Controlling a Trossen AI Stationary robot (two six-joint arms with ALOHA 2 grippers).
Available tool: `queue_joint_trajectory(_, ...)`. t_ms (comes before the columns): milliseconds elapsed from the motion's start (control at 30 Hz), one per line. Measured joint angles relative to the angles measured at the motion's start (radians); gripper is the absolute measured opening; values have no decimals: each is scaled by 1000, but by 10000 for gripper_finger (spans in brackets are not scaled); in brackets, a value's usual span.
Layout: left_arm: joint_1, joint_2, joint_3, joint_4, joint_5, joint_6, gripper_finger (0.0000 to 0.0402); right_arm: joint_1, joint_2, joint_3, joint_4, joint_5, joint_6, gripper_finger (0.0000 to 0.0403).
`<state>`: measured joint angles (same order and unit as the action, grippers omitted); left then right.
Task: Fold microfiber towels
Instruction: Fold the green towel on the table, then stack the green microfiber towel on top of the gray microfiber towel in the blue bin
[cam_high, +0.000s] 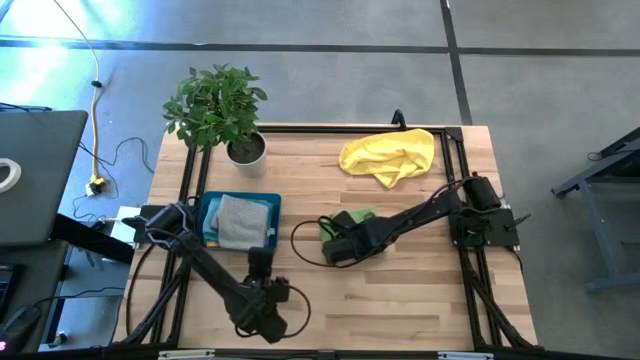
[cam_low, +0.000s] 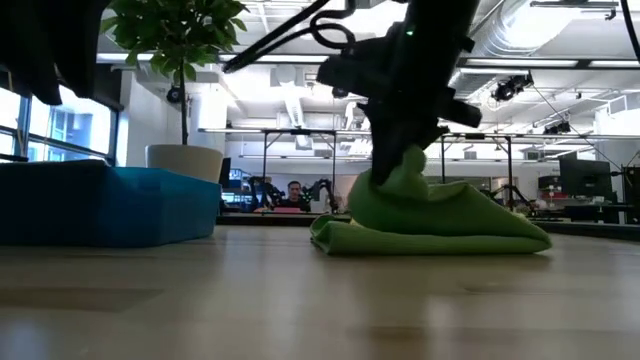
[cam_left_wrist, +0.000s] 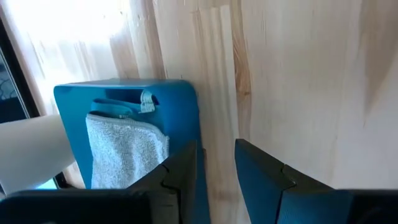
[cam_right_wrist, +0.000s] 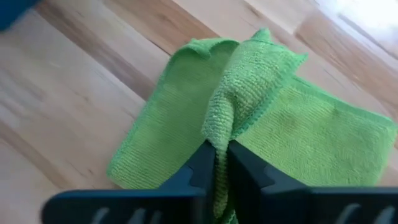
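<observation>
In teal tray (cam_high: 209, 208), folded grey towel (cam_high: 240, 222)

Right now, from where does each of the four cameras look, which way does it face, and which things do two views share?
High view: above the table, facing straight down; both arms show.
Low view: at table height, facing level toward the room; the right pincer comes down onto the green towel.
Left wrist view: on the left arm, looking past its two fingers at the tray with the grey towel.
Right wrist view: on the right arm, its pincer pinching the green towel's raised fold.
Shared: low and right wrist views both show the green towel; high and left wrist views both show the tray.
</observation>
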<state>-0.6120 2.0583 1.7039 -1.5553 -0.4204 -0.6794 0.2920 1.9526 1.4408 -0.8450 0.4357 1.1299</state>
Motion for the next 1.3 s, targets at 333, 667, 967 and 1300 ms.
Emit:
queue_joint_trajectory(333, -33, -3, -1, 1, -10, -77, 99, 5, -15, 4, 105, -78, -210, 154)
queue_joint_trajectory(667, -29, -3, -1, 70, -38, -128, 99, 32, -17, 30, -178, -15, -328, 165)
queue_joint_trajectory(967, 40, -3, -1, 148, -29, -6, 99, 31, -29, 30, -505, -8, -297, 165)
queue_joint_trajectory(1300, 174, -2, -1, 147, -3, 19, 99, 17, -193, -89, -640, 186, -138, 165)
